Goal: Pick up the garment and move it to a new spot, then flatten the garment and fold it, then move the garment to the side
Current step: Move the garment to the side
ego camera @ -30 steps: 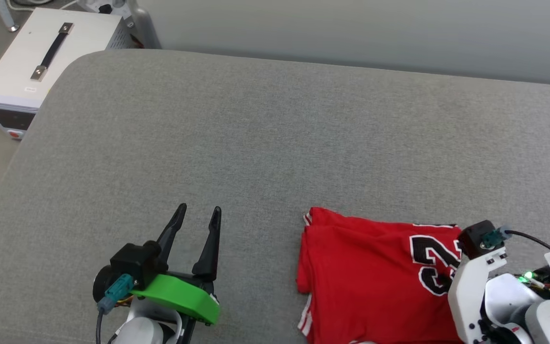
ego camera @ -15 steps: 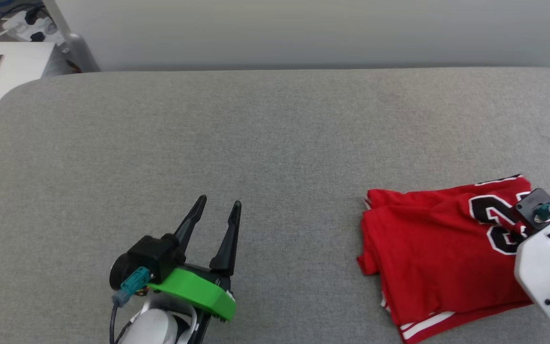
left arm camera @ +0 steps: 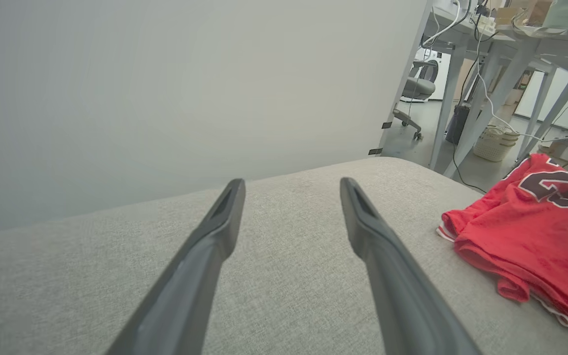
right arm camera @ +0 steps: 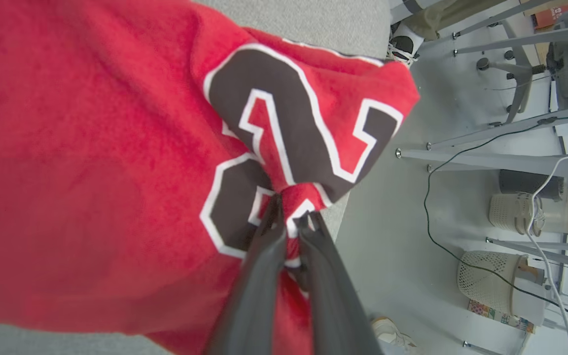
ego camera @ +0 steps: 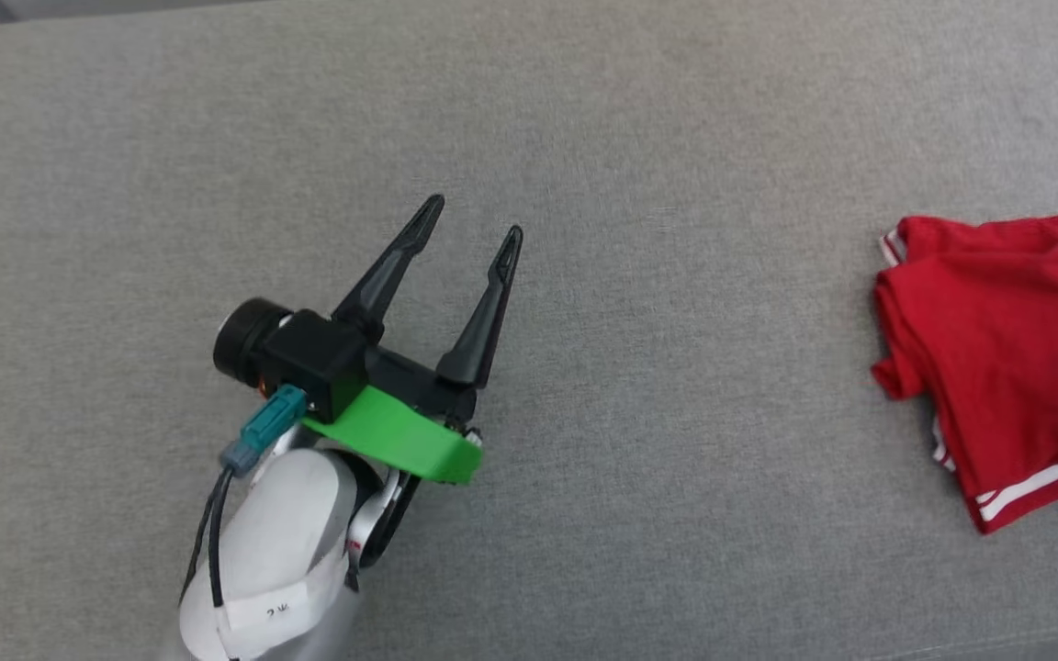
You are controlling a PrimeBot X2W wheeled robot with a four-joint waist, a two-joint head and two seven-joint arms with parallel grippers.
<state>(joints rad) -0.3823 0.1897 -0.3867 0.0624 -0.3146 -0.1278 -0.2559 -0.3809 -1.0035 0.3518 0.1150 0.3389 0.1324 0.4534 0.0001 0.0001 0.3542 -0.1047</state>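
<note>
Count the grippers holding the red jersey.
1. The right gripper is shut on the red jersey at its black number; the left gripper is open over the grey cushion, apart from it.

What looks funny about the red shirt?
The red jersey lies near the grey cushion's right end. The right gripper pinches a fold by its black number, so the cloth bunches into a little peak there. No tear or spill shows.

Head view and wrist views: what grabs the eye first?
The red garment, far right on the grey cushion, jumps out with bold black, white-edged lettering, pinched there by the shut right gripper. Next, the left gripper with its bright green collar, open and empty over the cushion, to the garment's left.
</note>
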